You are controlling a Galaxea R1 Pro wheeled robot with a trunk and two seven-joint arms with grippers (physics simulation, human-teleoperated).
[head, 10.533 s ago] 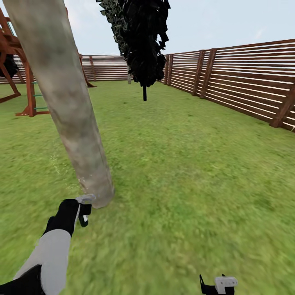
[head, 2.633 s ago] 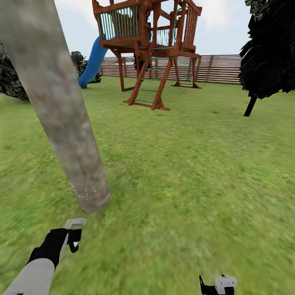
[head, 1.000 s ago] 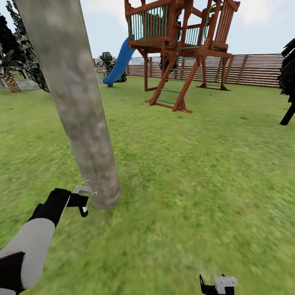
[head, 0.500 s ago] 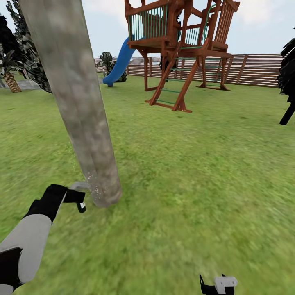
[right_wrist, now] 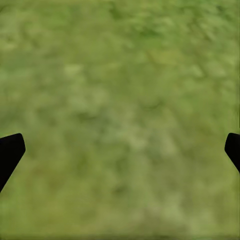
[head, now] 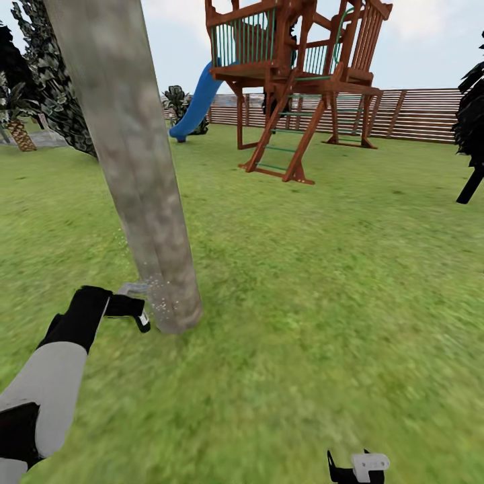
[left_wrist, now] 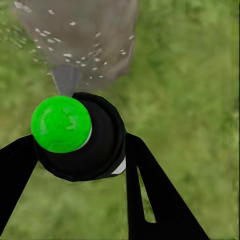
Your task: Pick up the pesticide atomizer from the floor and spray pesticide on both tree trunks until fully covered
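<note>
- The garden is stretching wide around me: the lawn (head: 323, 282) is running level and open to a slat fence (head: 417, 114), with a wooden play tower (head: 289, 74) and its blue slide (head: 195, 107) well off ahead, so I am judging there is ample room to circle.
- The trunk (head: 134, 168) is rising just ahead on my left, thick, mottled grey-brown and leaning; I am reading it as rigid and immovable, something to steer around and not to bump.
- A second, dark tree (head: 470, 128) is standing far off at the right edge, well apart from this one.
- The grass is looking soft and blurry, and I am guessing a dropped bottle would be hard to find in it.
- My left pincer (head: 131, 309) is hanging low, just beside the foot of the trunk, and is clamping the atomizer (left_wrist: 80, 137) between its black fingers (left_wrist: 150, 195).
- The atomizer, black and slim with a green cap, is seeming light, stiff and smooth-sided; I am judging the body below the cap the right place to grip, and any slackening could let it slip.
- My right pincer (right_wrist: 120, 150) is spreading wide over bare grass with nothing between its tips.
- White specks of pesticide (left_wrist: 70, 47) are dotting the base of the trunk, nearest the nozzle.
</note>
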